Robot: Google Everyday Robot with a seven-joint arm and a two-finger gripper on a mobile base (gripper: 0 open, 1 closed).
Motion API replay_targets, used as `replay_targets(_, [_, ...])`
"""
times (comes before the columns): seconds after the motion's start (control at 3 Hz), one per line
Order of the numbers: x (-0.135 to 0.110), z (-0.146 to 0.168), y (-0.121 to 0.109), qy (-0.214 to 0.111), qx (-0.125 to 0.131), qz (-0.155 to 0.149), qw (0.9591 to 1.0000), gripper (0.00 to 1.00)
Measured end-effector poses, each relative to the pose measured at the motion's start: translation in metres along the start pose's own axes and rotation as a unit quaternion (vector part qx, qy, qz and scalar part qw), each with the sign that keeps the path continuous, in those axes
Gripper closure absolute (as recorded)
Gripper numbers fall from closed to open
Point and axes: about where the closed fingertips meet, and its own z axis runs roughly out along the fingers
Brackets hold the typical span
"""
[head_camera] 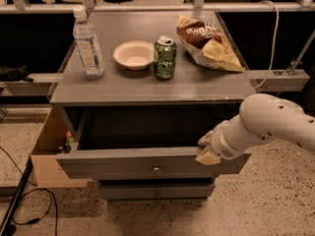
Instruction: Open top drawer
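Our end effector (207,150) is set a few centimetres wide as it rests on the right end of the front edge of the top drawer (123,164), which stands open to its left below the bench (147,90).

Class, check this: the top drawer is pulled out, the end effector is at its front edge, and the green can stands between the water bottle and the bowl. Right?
Not quite. The camera view shows the green can between the bowl and the chip bag. The top drawer is pulled out, with the end effector at its front edge.
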Motion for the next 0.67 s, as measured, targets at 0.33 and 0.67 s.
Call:
replay_targets(0.33, [0.0,0.0,0.0,0.0,0.0,0.0,1.0,1.0])
replay_targets(0.67, [0.0,0.0,0.0,0.0,0.0,0.0,1.0,0.83])
